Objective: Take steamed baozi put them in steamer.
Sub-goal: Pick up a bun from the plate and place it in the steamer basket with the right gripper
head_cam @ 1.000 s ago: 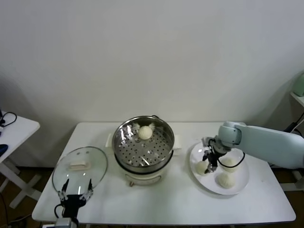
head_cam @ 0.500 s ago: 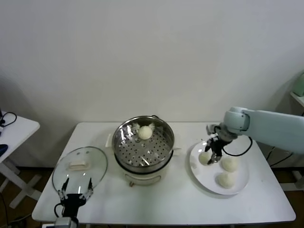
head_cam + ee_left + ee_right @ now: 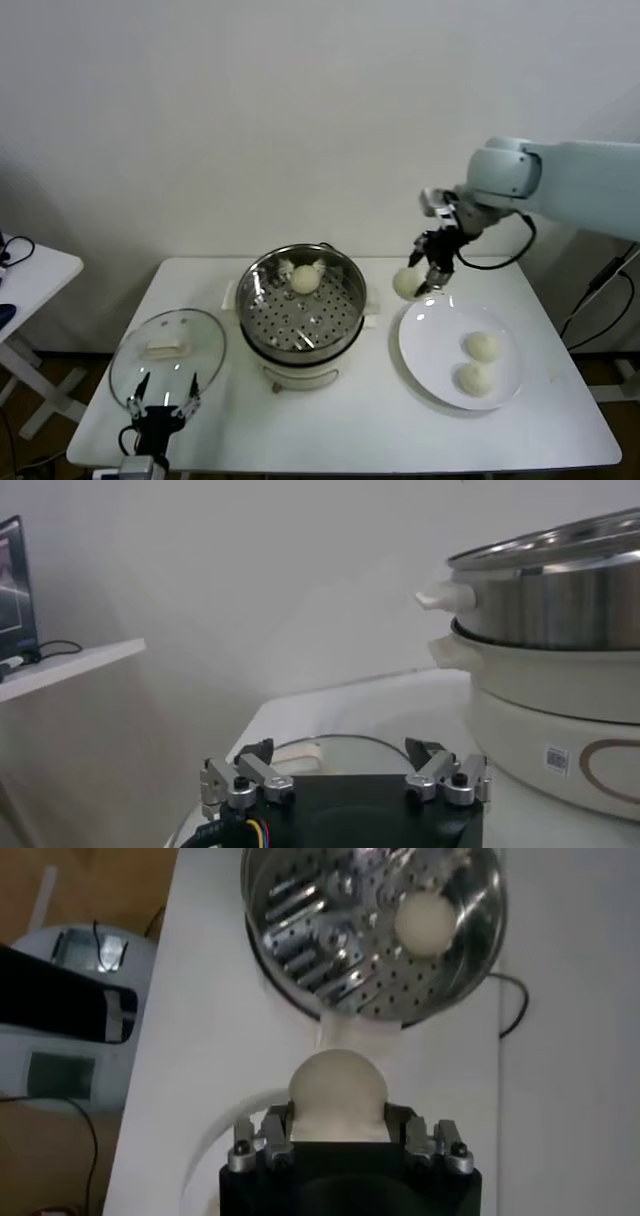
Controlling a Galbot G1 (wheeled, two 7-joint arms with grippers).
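My right gripper (image 3: 418,277) hangs in the air between the steamer and the plate, shut on a cream-white baozi (image 3: 405,284). In the right wrist view that baozi (image 3: 337,1086) fills the gap between the fingers of the right gripper (image 3: 338,1118), with the steamer (image 3: 300,938) below and ahead. The steamer (image 3: 260,300) is a shiny steel pot on a cream base, and one baozi (image 3: 305,279) lies on its perforated tray. Two more baozi (image 3: 482,346) (image 3: 474,378) rest on the white plate (image 3: 430,345). My left gripper (image 3: 160,408) stands open at the table's front left.
A round glass lid (image 3: 168,350) with a cream handle lies flat left of the steamer, just beyond the left gripper (image 3: 345,765). A small white side table (image 3: 30,275) stands at the far left. The wall is close behind the table.
My right gripper has lifted one baozi off the plate and carried it up and to the left, toward the steamer. The plate now holds two. The left arm has not moved.
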